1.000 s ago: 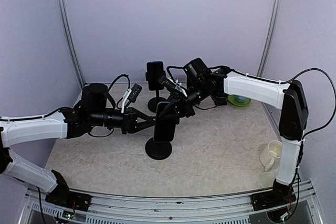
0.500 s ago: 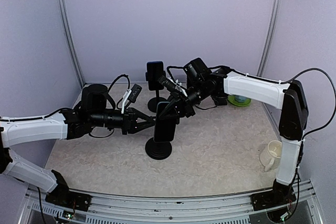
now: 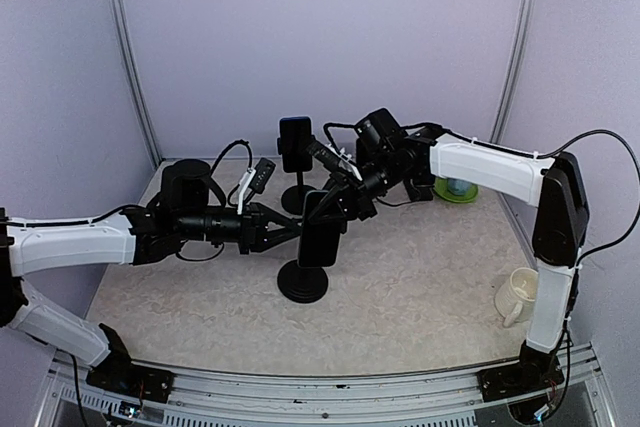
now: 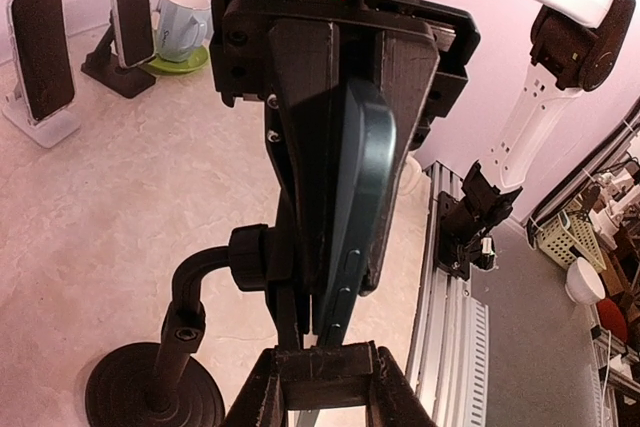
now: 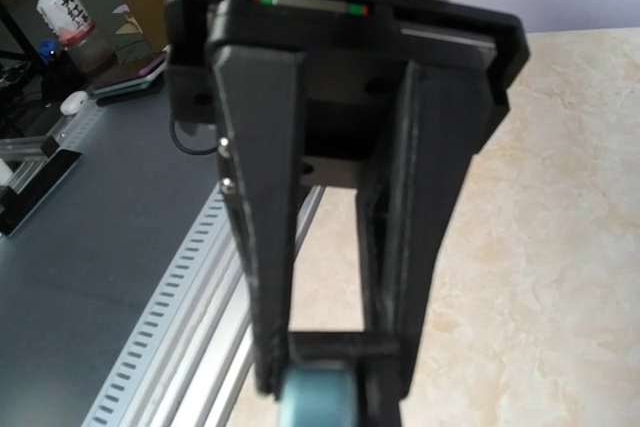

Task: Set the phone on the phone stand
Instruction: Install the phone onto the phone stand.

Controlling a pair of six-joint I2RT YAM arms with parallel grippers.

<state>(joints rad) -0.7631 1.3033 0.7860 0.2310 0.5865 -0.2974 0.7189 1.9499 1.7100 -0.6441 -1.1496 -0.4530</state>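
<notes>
While left gripper clamps cradle of phone stand, right gripper seemingly pinches phone; bottle label illegible.

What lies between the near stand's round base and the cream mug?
Only bare tabletop lies between the stand's base and the mug; the top view shows it.

From above, the left gripper and right gripper crowd the phone, hiding its top and the cradle of the phone stand; the left wrist view cuts the stand's base at the bottom edge, and whether the fingers pinch the phone or only flank it cannot be told; the right wrist view shows just a blurred teal corner of the phone, cropped at the bottom, between closed fingertips; the bottle label is unreadable.
</notes>
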